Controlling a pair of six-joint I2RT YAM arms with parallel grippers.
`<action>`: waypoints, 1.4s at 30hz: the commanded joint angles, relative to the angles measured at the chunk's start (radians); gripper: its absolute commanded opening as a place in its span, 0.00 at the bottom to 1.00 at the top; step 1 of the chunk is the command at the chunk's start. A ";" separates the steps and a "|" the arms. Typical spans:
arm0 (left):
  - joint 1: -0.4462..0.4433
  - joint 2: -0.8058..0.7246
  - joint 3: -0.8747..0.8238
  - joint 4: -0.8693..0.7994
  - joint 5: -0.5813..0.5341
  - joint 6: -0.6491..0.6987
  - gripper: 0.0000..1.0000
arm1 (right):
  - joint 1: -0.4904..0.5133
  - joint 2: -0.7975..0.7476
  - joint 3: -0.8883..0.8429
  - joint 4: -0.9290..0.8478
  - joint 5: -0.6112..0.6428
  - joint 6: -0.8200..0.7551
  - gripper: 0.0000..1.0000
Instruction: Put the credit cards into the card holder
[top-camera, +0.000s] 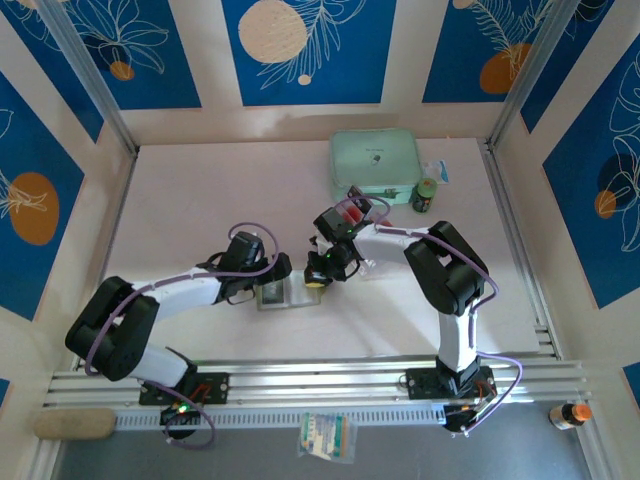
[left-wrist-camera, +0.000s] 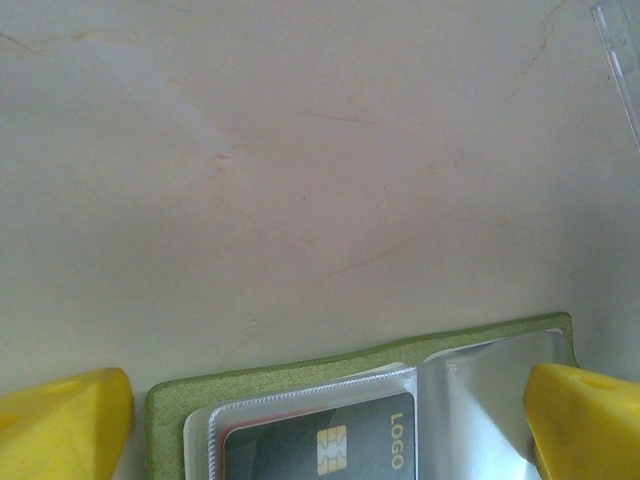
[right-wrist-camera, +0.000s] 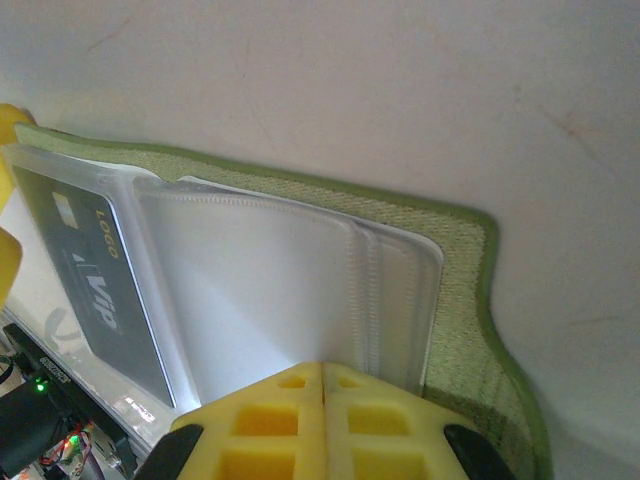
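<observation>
The olive-green card holder (top-camera: 268, 297) lies open on the table between the two arms. A black credit card (left-wrist-camera: 320, 450) with a gold chip sits inside one of its clear sleeves. My left gripper (left-wrist-camera: 325, 420) stands open, its yellow fingers (left-wrist-camera: 65, 420) straddling the holder (left-wrist-camera: 250, 385). My right gripper (right-wrist-camera: 322, 368) is shut, its tips resting on a clear sleeve page (right-wrist-camera: 260, 290) that lies flat in the holder (right-wrist-camera: 460, 340). The black card (right-wrist-camera: 95, 280) lies to the left of that page. In the top view the right gripper (top-camera: 318, 278) meets the holder's right edge.
A mint-green case (top-camera: 375, 165) and a small dark bottle (top-camera: 426, 195) stand at the back. A clear tray (top-camera: 352, 212) with something red and black in it sits under the right arm. A packet (top-camera: 326, 437) and a small bottle (top-camera: 570, 413) lie beyond the front rail.
</observation>
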 joint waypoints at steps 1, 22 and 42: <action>-0.002 -0.003 0.000 0.054 0.088 -0.003 1.00 | -0.001 0.076 -0.051 -0.052 0.093 0.011 0.00; -0.016 -0.171 -0.018 0.162 0.165 -0.103 1.00 | 0.000 0.089 -0.049 -0.046 0.083 0.008 0.00; -0.077 -0.122 -0.001 0.225 0.164 -0.163 1.00 | -0.051 -0.150 0.018 -0.129 0.093 -0.035 0.00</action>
